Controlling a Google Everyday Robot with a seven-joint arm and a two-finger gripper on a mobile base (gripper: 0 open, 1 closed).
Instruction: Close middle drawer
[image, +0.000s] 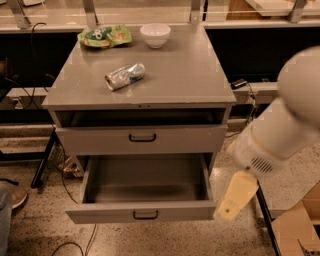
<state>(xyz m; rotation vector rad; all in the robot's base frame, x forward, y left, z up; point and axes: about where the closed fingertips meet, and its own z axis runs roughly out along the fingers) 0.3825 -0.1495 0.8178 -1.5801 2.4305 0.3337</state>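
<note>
From my station I see the grey cabinet (220, 130) head-on and from above, with the middle drawer (145, 212) pulled far out toward the camera. Its inside is bare and its small black handle (145, 215) sits at the centre of the flat front. The drawer above it (142, 140) stands only slightly out, with a dark gap between its front and the tabletop (175, 75). On the tabletop lie a crushed can (125, 76) on its side near the middle, and at the back a green snack bag (104, 36) with a white bowl (155, 34) just beside it. My white arm (285, 130) comes in from the right edge, and the tan claw (234, 196) hangs low at its end, just beside the right front corner of the middle drawer. I cannot tell whether it touches that corner, but the claw is wide open. A cardboard box (295, 230) sits on the floor at the lower right.
</note>
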